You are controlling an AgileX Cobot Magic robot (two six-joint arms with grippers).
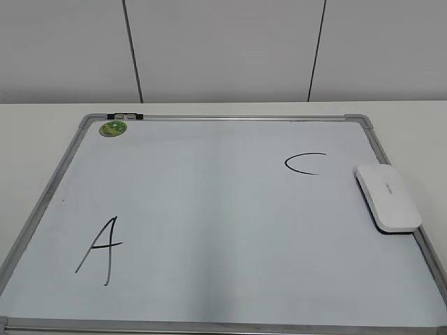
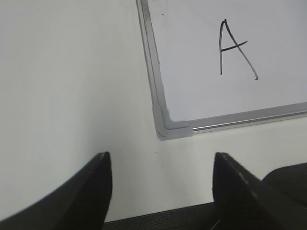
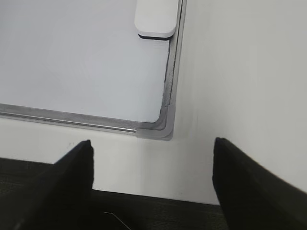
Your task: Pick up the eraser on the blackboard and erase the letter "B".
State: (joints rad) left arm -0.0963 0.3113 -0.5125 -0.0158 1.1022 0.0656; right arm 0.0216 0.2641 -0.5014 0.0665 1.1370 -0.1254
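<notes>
You're looking at an office or lab: a whiteboard (image 1: 209,209) lies on a plain white tabletop (image 1: 405,115), pale wall panels (image 1: 223,49) on the far side.

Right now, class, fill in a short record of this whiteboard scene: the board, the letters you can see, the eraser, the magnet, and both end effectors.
Board: whiteboard lies flat on a white table
Letters visible: A, C
letter "B": not visible in any view
Eraser: eraser rests at the board's right edge, untouched
Magnet: green magnet, far left corner
Left end effector: open, empty, off the board
Right end effector: open, empty, off the board
</notes>
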